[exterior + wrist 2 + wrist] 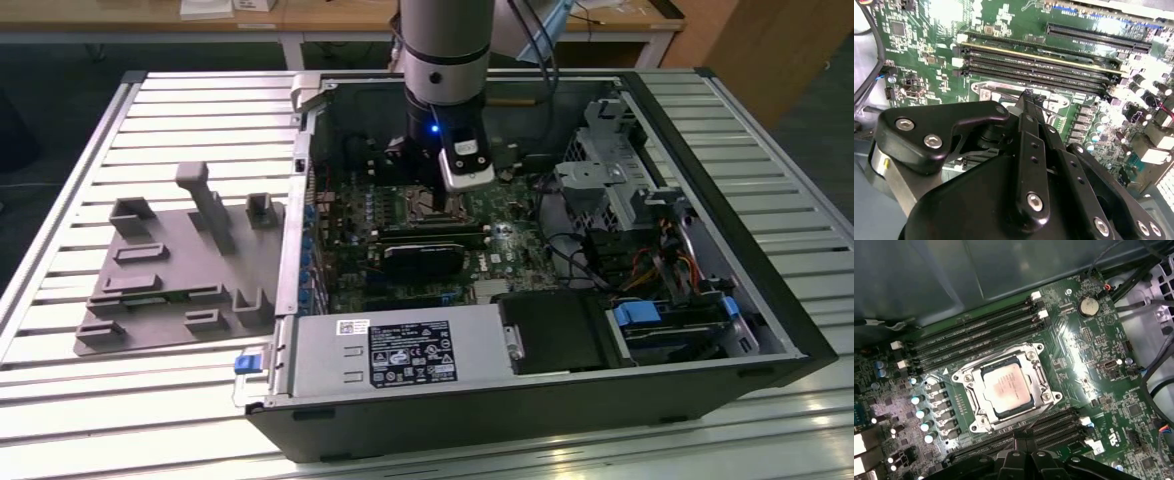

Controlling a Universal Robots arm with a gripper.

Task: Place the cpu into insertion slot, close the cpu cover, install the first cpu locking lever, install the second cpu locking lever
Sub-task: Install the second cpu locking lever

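Slatted grey metal worktop [120, 380] carries an open black computer case [747, 300] lying on its side, with a grey moulded parts tray [174, 270] beside it toward the exterior view's left. Down inside on the green circuit board [1094, 370], the small flat square cpu [1005, 388] with its dull silver top sits in the insertion slot [970, 402], and the thin silvery cpu cover [1006, 352] frames it, lying flat around the chip as far as I can see. I count one chip, one socket, one cover. Long black memory slots run on both sides of the socket; the count is hard to fix, roughly four a side.

From where I stand, the black tool [1025, 432] hangs just over the socket's edge, its fingertips drawn close together with nothing between them. I'd judge the levers are the work in hand: the tip should catch the thin wire lever squarely and press down and sideways steadily, without scraping the board.
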